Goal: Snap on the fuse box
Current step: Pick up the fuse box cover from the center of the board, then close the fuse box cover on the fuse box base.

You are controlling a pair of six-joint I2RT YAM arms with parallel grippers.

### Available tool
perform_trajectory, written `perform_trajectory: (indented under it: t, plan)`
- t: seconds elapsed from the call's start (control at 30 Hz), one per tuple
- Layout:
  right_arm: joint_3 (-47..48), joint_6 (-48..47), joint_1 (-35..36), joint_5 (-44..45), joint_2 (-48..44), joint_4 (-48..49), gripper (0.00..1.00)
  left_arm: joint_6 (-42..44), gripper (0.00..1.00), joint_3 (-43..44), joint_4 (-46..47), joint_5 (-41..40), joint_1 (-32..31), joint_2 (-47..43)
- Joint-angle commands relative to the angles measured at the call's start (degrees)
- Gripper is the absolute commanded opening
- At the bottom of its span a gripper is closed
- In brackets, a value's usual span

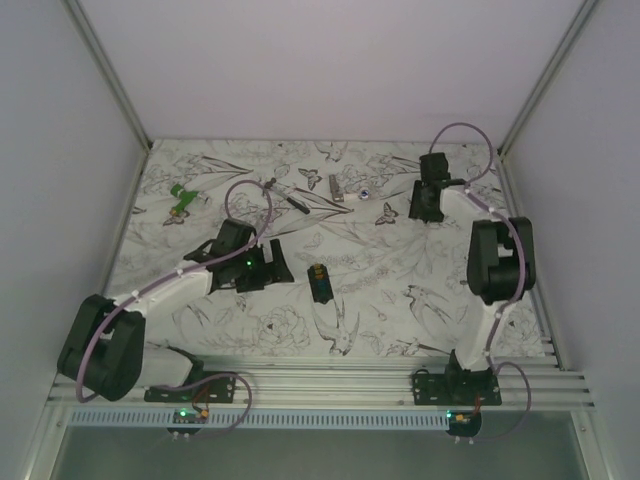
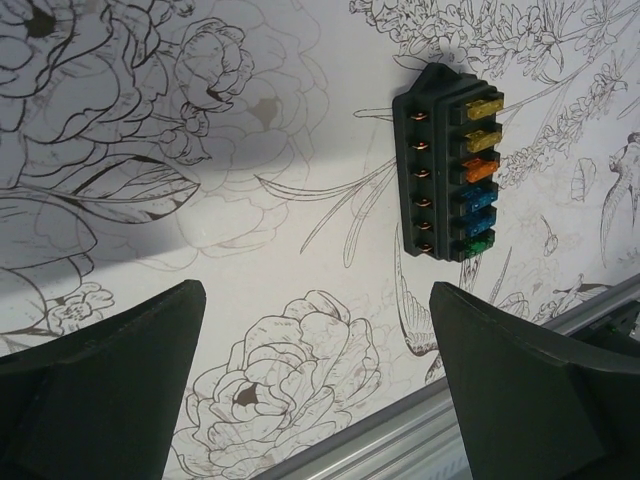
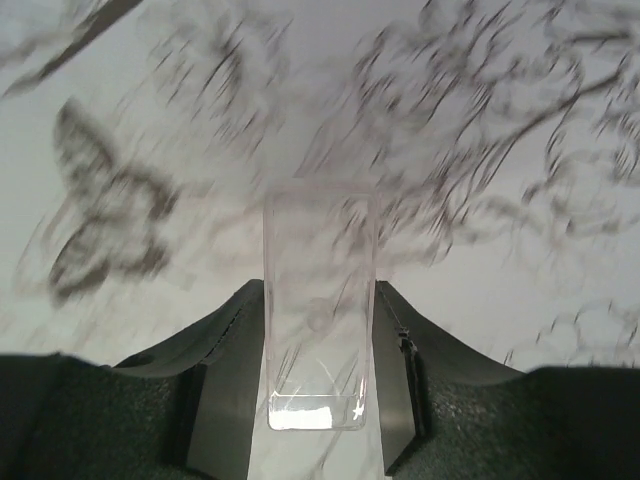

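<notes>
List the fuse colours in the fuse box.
In the fuse box: two yellow, one orange, two blue, one green. Clearest in left wrist view.

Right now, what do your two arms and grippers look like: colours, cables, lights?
Both arms are alike: white links with bulky black joint housings, the left arm and right arm. A thin lilac cable loops along each. The left gripper and right gripper are black, with broad matte wedge-shaped fingers. A green light glows on the left wrist.
</notes>
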Motion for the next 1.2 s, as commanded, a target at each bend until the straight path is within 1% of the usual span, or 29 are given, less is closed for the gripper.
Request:
perform_trajectory:
  t: [0.0,0.07,0.13,0.27,0.47,0.67,0.9,1.17]
  plan:
    - [-6.5,1.7,6.3,-1.7,-12.1,0.0,0.30,-0.8,1.00,-2.2,-1.3,-0.5,1.1,-2.8]
    - [-9.9,2.9,9.9,-1.3,-16.5,-0.8,0.31,-0.8,1.00,-2.7,-2.0,-1.2,1.5,-3.0]
    - [-12.8,4.4,14.2,-0.5,-20.2,-1.7,0.31,-0.8,1.00,-3.4,-3.0,-2.0,2.1,-5.8]
    - [-15.9,8.1,23.3,1.1,-24.9,-3.5,0.33,-0.4,0.99,-5.0,-4.8,-3.7,2.7,-9.1]
    - [-16.7,14.9,36.8,5.6,-25.0,-5.2,0.35,0.6,1.00,-6.8,-8.7,-8.8,3.2,-15.5]
    - [-14.4,20.0,46.3,10.3,-22.4,-5.9,0.36,0.3,1.00,-8.3,-9.4,-10.7,3.3,-19.2]
    - [-10.1,24.2,51.2,13.7,-16.0,-7.0,0.38,0.1,1.00,-8.4,-9.7,-10.4,3.3,-19.9]
    - [-7.6,25.4,52.3,14.9,-11.7,-6.5,0.40,0.0,1.00,-8.5,-9.6,-10.3,3.3,-19.9]
